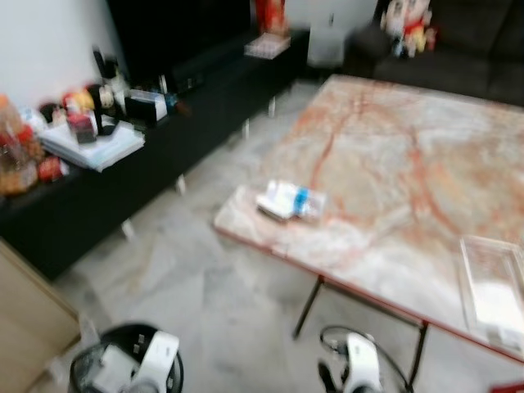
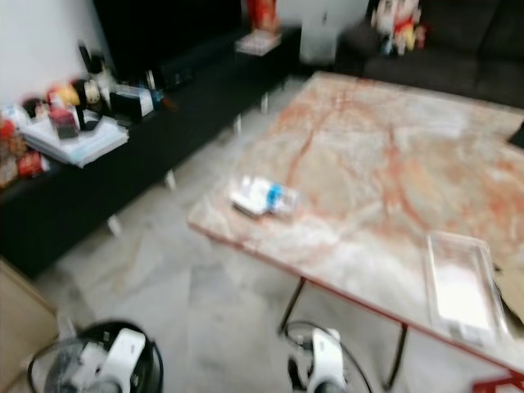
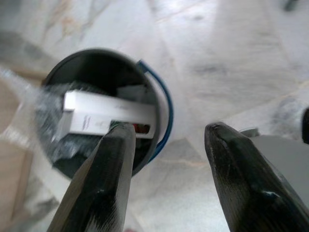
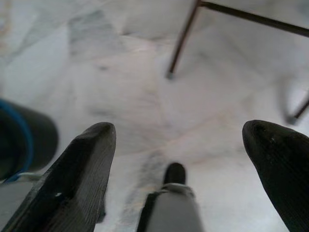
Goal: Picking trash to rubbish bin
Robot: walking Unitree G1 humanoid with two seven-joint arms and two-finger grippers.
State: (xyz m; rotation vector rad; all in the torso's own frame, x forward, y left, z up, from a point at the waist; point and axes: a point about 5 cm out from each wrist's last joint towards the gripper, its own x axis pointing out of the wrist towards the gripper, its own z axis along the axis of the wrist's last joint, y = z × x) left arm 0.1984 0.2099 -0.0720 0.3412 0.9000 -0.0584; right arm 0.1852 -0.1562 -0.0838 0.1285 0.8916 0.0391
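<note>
A crumpled clear plastic bottle with a blue label point(image 1: 291, 201) lies near the front left corner of the marble table point(image 1: 393, 164). The black rubbish bin point(image 1: 123, 330) stands on the floor at my lower left. In the left wrist view the bin point(image 3: 96, 54) holds a white box point(image 3: 108, 118) and crinkled plastic. My left gripper point(image 3: 169, 129) hangs open just above the bin's rim with nothing between its fingers. Well above the floor by a table leg point(image 4: 181, 43), my right gripper point(image 4: 182, 128) is open and holds nothing.
A clear plastic tray point(image 1: 495, 291) sits at the table's right front edge. A long black low cabinet point(image 1: 147, 155) with bottles, boxes and papers runs along the left wall. A dark sofa point(image 1: 475, 41) stands behind the table. Pale marble floor point(image 1: 213, 278) lies between cabinet and table.
</note>
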